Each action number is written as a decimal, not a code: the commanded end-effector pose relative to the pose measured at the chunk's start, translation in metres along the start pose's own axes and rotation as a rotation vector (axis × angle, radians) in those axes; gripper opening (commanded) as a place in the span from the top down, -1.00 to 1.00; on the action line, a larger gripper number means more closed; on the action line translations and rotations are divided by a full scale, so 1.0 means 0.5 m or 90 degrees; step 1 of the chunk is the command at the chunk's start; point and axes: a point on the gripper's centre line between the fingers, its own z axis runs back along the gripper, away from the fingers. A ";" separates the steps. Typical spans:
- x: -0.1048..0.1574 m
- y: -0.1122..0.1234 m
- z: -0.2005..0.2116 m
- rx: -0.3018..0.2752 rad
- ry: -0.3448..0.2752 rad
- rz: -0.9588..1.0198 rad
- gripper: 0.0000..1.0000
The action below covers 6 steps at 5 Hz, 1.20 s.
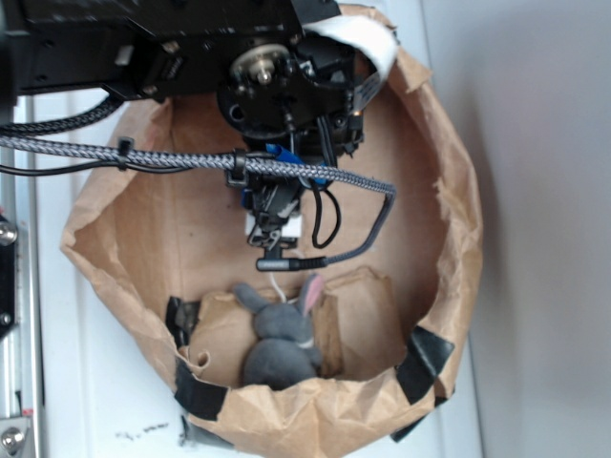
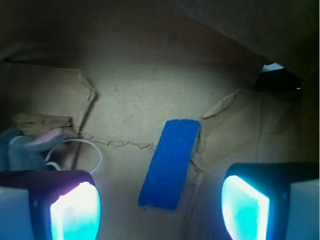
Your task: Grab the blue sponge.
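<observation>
Overhead, the WidowX arm (image 1: 258,72) reaches down into a brown paper bag (image 1: 449,219) whose walls are rolled back into a wide bowl, patched at the near rim with black tape (image 1: 425,358). A braided grey cable (image 1: 172,160) crosses in front of the arm. The gripper (image 2: 160,205) hangs above the bag's floor with its two fingers (image 2: 75,212) set wide apart, one at each lower corner of the wrist view, nothing between them but the blue sponge and bare paper.

A grey plush rabbit (image 1: 277,339) with a pink inner ear lies against the bag's near wall in the exterior view; in the wrist view it sits at the left edge, well apart from the sponge, with a thin white cord (image 2: 92,150) looped beside it. Torn, creased paper flaps run along the floor on either side.

The blue sponge (image 2: 170,164) lies flat on the bag's floor, in the gap between the fingers and slightly beyond them, untouched. It is a thin, bright blue rectangle with a finely textured face, its long axis slanted. From the exterior view it seems mostly hidden behind the wrist.
</observation>
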 end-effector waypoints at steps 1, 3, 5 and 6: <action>0.016 -0.025 -0.036 0.042 -0.051 0.027 -1.00; 0.014 -0.015 -0.083 0.035 -0.044 0.116 -1.00; 0.004 -0.024 -0.125 0.067 -0.029 0.120 -1.00; -0.001 -0.026 -0.139 0.083 -0.031 0.123 -1.00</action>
